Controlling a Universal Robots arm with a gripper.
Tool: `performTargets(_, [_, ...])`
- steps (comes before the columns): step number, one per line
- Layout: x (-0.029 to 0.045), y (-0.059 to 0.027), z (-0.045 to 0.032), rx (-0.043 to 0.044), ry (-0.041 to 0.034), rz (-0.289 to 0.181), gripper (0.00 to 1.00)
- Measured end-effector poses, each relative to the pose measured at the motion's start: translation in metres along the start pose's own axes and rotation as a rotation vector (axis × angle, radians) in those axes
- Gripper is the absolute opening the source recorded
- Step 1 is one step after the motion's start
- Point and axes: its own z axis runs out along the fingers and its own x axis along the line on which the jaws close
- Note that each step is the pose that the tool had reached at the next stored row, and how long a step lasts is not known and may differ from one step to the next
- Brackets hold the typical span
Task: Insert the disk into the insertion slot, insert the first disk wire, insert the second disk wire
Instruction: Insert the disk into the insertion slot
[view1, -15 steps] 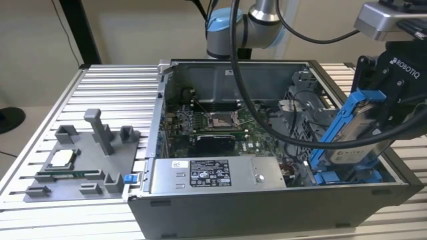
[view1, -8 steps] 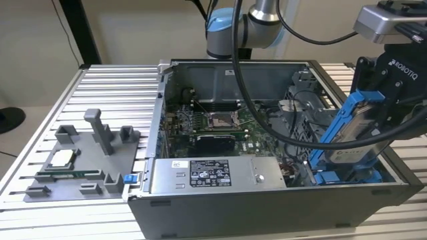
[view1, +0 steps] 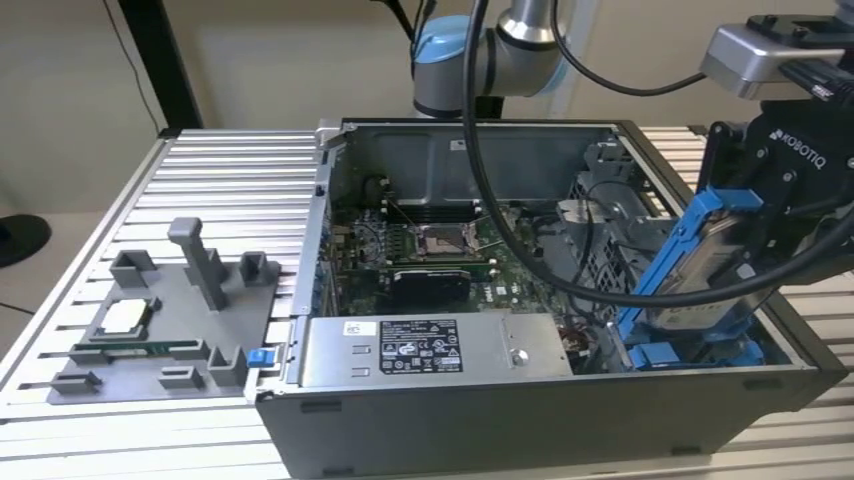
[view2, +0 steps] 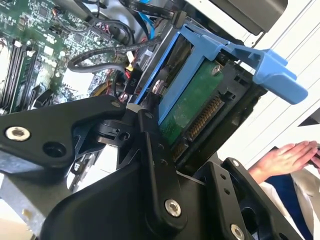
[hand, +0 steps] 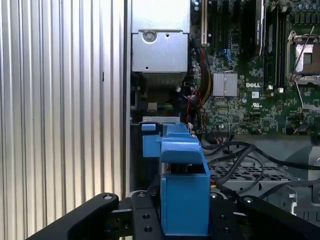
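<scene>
Tilted disk (view1: 681, 265) (blue-framed) in gripper (hand: 184, 202)

Light falls from overhead, soft and even, a little warm on the back wall. In the exterior view the ribbed table (view1: 200, 180) carries pale streaks of glare along its ridges, while the inside of the computer case (view1: 534, 425) sinks into shade. In the first wrist view the power-supply box (hand: 160, 50) washes out to white at its far end. In the second wrist view the disk (view2: 197, 102) sits half shadowed — behind it the background burns out bright.
</scene>
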Motion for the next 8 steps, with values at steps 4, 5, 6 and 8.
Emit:
performTargets(4, [-0.0002, -0.0015, 0.0002, 0.0, 0.0005, 0.0, 0.0])
performTargets(5, [-0.0002, -0.0015, 0.0006, 0.0, 0.0003, 0.0, 0.0])
performTargets(6, [-0.0002, -0.0015, 0.0013, 0.0, 0.0, 0.0, 0.0])
performTargets(8, [-0.0002, -0.0016, 0.0026, 0.0, -0.0001, 0.0, 0.0])
